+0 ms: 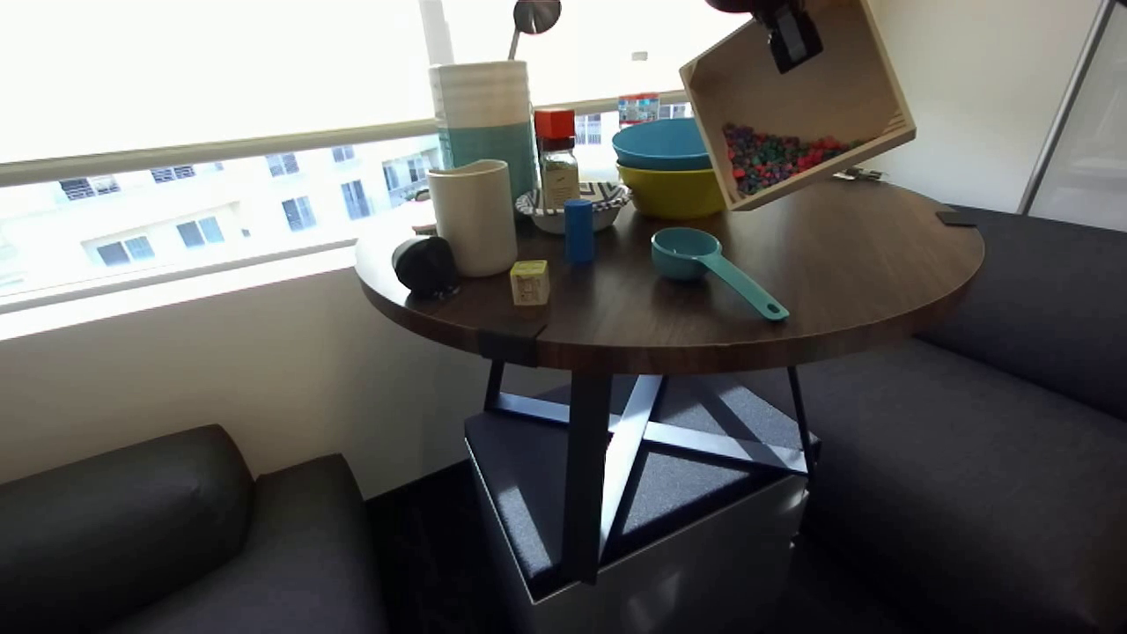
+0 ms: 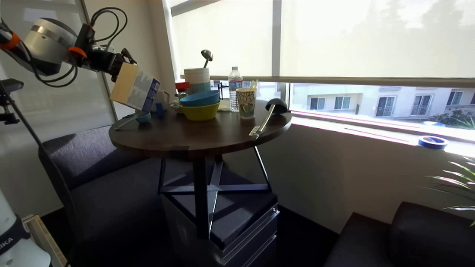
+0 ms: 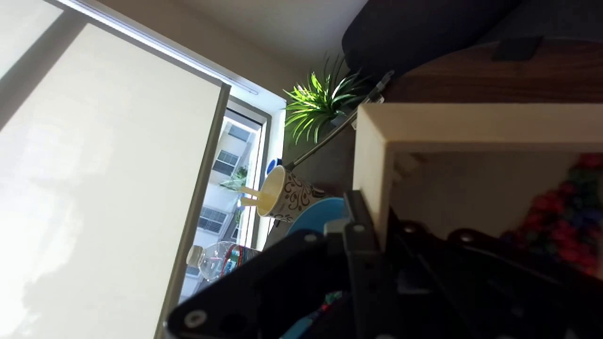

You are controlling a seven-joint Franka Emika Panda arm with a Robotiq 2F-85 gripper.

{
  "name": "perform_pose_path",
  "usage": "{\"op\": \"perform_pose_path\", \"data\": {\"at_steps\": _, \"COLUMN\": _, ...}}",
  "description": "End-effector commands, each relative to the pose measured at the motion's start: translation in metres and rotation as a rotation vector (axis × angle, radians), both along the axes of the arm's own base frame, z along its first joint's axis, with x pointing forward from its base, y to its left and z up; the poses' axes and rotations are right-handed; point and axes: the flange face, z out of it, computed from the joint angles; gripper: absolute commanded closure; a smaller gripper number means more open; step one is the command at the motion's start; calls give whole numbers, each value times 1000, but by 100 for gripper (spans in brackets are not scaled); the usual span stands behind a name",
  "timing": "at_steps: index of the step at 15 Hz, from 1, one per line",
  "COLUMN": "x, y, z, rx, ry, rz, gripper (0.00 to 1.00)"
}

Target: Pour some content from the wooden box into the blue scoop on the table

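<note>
The wooden box hangs tilted over the table. Small colourful pieces lie heaped along its lowest side. My gripper is shut on one thin wall of it, with a finger on either face; the gripper is partly cut off at the top of an exterior view. On the tabletop sits the blue scoop, its handle toward the near edge. In an exterior view the box's low corner appears just above the scoop. No pieces show above the scoop's rim.
Stacked blue and yellow bowls stand close beside the box. Nearby are a blue cylinder, a small block, a white pitcher and a spice jar. A bottle, patterned cup and ladle stand farther off.
</note>
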Motion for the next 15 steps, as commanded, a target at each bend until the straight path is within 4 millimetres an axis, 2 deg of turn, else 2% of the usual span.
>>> {"op": "perform_pose_path", "data": {"at_steps": 1, "x": -1, "y": 8, "z": -1, "rx": -63, "ry": -2, "rz": 10, "gripper": 99}}
{"op": "perform_pose_path", "data": {"at_steps": 6, "x": 0, "y": 12, "z": 1, "rx": -77, "ry": -37, "rz": 30, "gripper": 99}}
{"op": "perform_pose_path", "data": {"at_steps": 15, "x": 11, "y": 24, "z": -18, "rx": -101, "ry": -38, "rz": 44, "gripper": 99}}
